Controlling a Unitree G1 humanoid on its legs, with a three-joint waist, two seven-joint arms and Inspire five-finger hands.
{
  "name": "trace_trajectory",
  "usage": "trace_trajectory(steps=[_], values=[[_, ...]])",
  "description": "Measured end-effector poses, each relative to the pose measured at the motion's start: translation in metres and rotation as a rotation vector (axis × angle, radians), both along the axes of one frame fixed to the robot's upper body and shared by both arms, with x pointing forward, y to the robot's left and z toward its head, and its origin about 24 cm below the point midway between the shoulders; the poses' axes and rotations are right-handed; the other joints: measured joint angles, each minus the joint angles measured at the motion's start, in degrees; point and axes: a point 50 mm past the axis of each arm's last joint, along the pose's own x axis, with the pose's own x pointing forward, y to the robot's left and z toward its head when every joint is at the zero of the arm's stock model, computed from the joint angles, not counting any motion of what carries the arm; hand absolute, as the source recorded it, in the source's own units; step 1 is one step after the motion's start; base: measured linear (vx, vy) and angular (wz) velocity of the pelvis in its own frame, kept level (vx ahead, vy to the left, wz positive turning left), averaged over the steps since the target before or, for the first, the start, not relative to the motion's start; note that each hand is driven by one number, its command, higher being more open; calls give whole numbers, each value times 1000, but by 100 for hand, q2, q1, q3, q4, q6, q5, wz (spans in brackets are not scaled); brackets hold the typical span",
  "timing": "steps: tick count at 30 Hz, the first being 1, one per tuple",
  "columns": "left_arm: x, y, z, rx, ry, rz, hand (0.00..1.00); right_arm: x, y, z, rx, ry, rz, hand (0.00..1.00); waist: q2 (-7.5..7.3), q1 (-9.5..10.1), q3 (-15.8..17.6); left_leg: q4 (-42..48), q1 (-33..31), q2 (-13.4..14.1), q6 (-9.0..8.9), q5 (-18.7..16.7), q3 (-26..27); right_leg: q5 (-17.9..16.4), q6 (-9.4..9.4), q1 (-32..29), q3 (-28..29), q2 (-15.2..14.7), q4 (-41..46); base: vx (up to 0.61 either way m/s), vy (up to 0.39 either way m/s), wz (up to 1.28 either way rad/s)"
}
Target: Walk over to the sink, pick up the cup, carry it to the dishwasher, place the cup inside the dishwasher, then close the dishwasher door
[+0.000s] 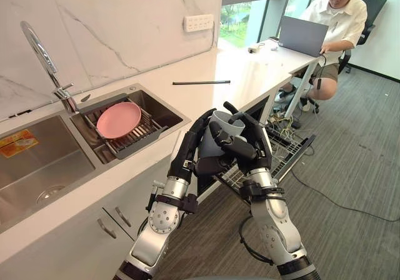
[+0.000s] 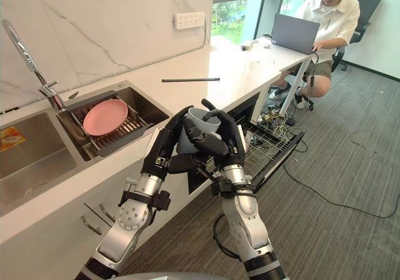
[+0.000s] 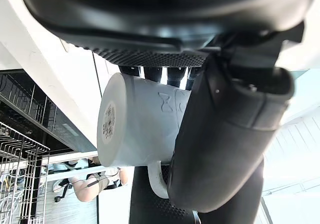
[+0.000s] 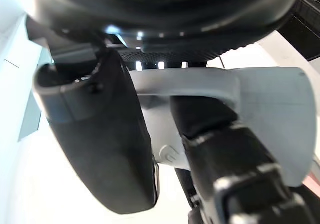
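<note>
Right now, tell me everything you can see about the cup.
The cup is a pale grey mug, matte like ceramic, with a loop handle, a raised mark on its side and a printed sticker under its base. It is held mouth up in the air, off the front edge of the counter, near the pulled-out dishwasher rack. The left hand and right hand both curl round it.

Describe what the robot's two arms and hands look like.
Both arms are silver-grey with rounded segments. The left arm has a round disc joint with small bolts; the right arm looks similar. A black band wraps each wrist. The left robot hand and right robot hand are dark, with thick, blocky fingers.
</note>
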Motion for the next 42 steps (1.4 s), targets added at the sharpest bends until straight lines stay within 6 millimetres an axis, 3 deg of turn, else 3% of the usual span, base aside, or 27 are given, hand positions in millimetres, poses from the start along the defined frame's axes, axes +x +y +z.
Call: trace_trajectory(steps=[7, 15, 26, 33, 42], values=[[-2, 3, 2, -42, -7, 22, 90, 1, -1, 3, 10, -16, -30, 30, 0, 0, 0, -3, 11, 0, -9, 22, -73, -1, 0, 40, -75, -3, -3, -2, -2, 6], [-5, 32, -7, -123, 44, 136, 90, 5, -39, 2, 31, 2, -229, 30, 0, -1, 0, -4, 9, 10, -11, 28, -103, -2, 1, 54, -116, -15, -30, -1, 0, 2], [-12, 53, 1, -280, 32, 223, 90, -3, -57, -5, -64, 18, -317, 30, 0, 4, 0, -4, -12, 16, -15, 24, -161, 1, 4, 99, -196, -23, -98, -1, -5, 2], [-36, 61, -30, -298, 178, 195, 90, -20, -88, -17, -177, 66, -428, 30, 5, 4, 4, -6, -47, 14, -23, 18, -205, -1, 7, 105, -245, -26, -109, 3, -6, 2], [-72, 73, -110, -223, 561, 183, 90, -33, -124, -48, -437, 228, -485, 30, 24, -5, 17, -37, -63, 15, -66, -9, -242, -81, 56, 97, -293, -30, -106, -6, -4, 1]])
